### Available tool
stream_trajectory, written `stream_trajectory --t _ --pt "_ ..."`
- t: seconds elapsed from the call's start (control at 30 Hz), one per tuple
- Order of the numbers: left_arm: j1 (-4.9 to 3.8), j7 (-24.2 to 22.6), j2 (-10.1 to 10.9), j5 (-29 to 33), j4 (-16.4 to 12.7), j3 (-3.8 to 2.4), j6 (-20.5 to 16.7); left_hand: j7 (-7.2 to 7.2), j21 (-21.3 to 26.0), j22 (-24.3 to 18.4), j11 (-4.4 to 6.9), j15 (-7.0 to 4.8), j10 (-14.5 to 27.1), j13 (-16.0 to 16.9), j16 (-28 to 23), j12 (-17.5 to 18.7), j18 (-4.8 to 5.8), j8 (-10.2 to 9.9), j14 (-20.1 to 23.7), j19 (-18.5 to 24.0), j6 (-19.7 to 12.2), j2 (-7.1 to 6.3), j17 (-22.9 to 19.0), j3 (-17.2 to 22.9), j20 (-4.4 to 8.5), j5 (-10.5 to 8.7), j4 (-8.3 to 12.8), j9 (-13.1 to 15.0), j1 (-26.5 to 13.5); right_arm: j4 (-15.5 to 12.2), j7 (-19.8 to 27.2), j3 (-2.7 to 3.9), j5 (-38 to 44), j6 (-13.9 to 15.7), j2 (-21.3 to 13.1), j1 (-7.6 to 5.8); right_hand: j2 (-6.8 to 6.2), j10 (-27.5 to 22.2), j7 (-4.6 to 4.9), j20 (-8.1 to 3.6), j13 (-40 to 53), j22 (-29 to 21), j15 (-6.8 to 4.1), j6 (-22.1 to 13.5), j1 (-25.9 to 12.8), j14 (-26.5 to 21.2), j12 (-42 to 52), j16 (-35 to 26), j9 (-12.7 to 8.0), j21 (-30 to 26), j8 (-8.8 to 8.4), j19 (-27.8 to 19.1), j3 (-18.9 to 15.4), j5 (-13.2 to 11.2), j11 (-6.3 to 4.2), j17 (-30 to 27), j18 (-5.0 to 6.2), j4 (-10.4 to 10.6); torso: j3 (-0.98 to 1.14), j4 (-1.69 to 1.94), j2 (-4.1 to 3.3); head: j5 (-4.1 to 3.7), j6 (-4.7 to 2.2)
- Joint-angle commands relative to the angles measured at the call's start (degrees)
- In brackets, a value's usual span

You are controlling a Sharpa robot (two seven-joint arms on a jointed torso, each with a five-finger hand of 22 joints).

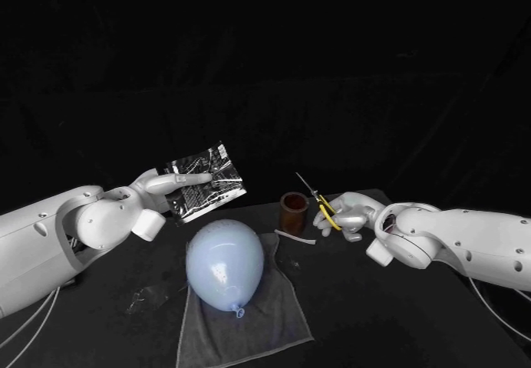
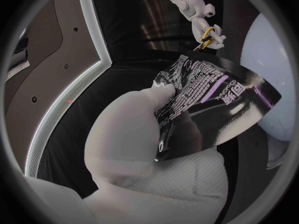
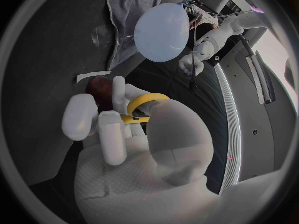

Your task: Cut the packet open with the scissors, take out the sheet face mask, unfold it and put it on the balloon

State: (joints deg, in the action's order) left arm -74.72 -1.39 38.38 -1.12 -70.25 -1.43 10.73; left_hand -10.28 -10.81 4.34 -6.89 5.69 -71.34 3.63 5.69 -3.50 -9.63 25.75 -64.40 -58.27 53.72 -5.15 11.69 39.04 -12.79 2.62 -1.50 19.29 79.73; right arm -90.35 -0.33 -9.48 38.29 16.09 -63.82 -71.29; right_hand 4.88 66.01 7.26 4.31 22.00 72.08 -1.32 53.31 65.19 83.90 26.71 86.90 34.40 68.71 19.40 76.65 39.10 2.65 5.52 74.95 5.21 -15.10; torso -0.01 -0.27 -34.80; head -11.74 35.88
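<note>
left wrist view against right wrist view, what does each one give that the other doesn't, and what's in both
Left wrist view adds the packet, printed face close up, gripped by the left hand. Right wrist view adds the grey towel under the balloon, the brown cup and a white strip on the table. Both take in the balloon, the yellow-handled scissors in the right hand, and the opposite hand far off.
</note>
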Motion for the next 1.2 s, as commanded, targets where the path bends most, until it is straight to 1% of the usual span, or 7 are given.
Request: stream_trajectory --t 0.03,0.17,0.4,0.5,0.7,1.0,1.2 --pt "0.33 0.8 2.2 1.0 -0.2 0.36 9.4 0.25 -0.5 0.1 0.04 -0.07 -0.3 0.0 -0.2 -0.1 -1.02 0.3 -0.7 -0.9 0.2 0.26 0.2 -0.6 0.27 0.2 0.0 1.6 -0.4 -0.2 1.2 0.04 0.2 0.9 0.1 0.0 0.01 5.0 -0.17 -0.04 0.0 0.2 -0.49 0.4 0.5 4.1 -0.2 0.3 0.1 0.2 0.18 0.3 1.1 0.1 -3.27 4.2 0.44 -0.7 -0.14 0.09 0.08 2.31 0.74" --pt "0.65 1.5 5.6 1.2 -0.8 1.1 14.0 0.27 -0.6 0.1 0.06 -0.11 -0.3 0.0 -0.1 -0.1 -1.01 0.3 -0.8 -1.0 0.2 0.3 0.2 -0.7 0.33 0.2 0.0 1.7 -0.4 -0.2 1.4 0.04 0.1 1.0 0.2 0.02 0.01 5.0 -0.17 -0.04 0.0 0.2 -0.49 0.4 0.5 4.1 -0.2 0.3 0.1 0.2 0.18 0.3 1.1 0.1 -3.27 4.2 0.44 -0.7 -0.2 0.1 0.11 4.24 1.55" --pt "0.99 3.1 11.0 0.6 -0.9 2.94 18.1 0.49 -1.2 0.3 0.24 -0.48 -0.4 0.0 0.4 -0.1 -1.03 0.3 -2.0 -2.0 0.1 0.44 0.5 -1.4 0.86 0.2 0.0 1.9 -0.5 0.1 1.7 0.04 -0.1 1.2 0.7 0.12 -0.02 5.1 -0.19 -0.06 0.0 0.1 -0.51 0.5 0.5 4.1 -0.1 0.3 0.2 0.2 0.2 0.2 1.2 0.1 -3.3 4.4 0.46 -0.6 -0.71 0.49 0.58 8.12 3.45" --pt "1.49 4.8 13.0 0.1 -0.7 4.0 19.2 0.54 -1.2 0.3 0.25 -0.48 -0.4 0.0 0.4 -0.1 -1.01 0.3 -2.0 -2.1 0.1 0.46 0.6 -1.5 0.88 0.2 -0.1 1.9 -0.6 0.3 1.8 0.04 -0.2 1.3 1.0 0.16 -0.02 5.1 -0.19 -0.06 0.0 0.1 -0.51 0.5 0.5 4.1 -0.1 0.3 0.2 0.2 0.2 0.2 1.2 0.1 -3.3 4.4 0.46 -0.6 -0.99 0.77 0.8 10.66 4.48" --pt "2.82 8.4 15.8 -2.0 -0.3 5.37 19.9 0.71 -1.4 0.4 0.34 -0.58 -0.4 0.0 0.6 -0.1 -1.0 0.3 -2.3 -2.4 0.0 0.69 0.7 -1.7 1.05 0.2 -0.3 2.0 -0.7 0.8 2.0 0.03 -0.4 1.3 1.7 0.26 -0.02 5.1 -0.19 -0.06 0.0 0.1 -0.51 0.5 0.5 4.1 -0.1 0.3 0.2 0.2 0.2 0.2 1.2 0.1 -3.3 4.4 0.46 -0.6 -1.47 1.26 1.14 14.08 5.45" --pt "3.7 13.3 16.4 -6.7 1.3 6.9 15.7 1.01 -2.1 0.5 0.49 -0.98 -0.1 0.0 1.3 0.0 -1.01 0.3 -3.6 -3.5 -0.4 1.13 1.2 -2.2 1.52 0.2 -1.0 2.2 -1.2 1.3 2.1 0.03 -0.5 1.4 2.6 0.41 -0.05 5.1 -0.2 -0.06 0.1 0.2 -0.52 0.5 0.6 4.1 -0.1 0.3 0.2 0.2 0.2 0.3 1.3 0.1 -3.31 4.4 0.45 -0.6 -1.86 1.63 1.5 16.74 6.44" --pt "4.49 14.7 15.6 -8.5 2.8 7.27 12.5 1.17 -2.8 0.8 0.65 -1.39 -0.1 0.0 2.0 -0.1 -0.99 0.4 -4.7 -4.4 -0.6 1.28 1.9 -2.5 2.09 0.2 -1.1 2.4 -1.1 1.4 2.2 0.03 -0.7 1.5 2.8 0.52 -0.05 5.1 -0.2 -0.06 0.1 0.2 -0.52 0.5 0.6 4.1 -0.1 0.3 0.2 0.2 0.2 0.3 1.3 0.1 -3.31 4.4 0.45 -0.6 -1.71 1.5 1.28 17.89 6.59"
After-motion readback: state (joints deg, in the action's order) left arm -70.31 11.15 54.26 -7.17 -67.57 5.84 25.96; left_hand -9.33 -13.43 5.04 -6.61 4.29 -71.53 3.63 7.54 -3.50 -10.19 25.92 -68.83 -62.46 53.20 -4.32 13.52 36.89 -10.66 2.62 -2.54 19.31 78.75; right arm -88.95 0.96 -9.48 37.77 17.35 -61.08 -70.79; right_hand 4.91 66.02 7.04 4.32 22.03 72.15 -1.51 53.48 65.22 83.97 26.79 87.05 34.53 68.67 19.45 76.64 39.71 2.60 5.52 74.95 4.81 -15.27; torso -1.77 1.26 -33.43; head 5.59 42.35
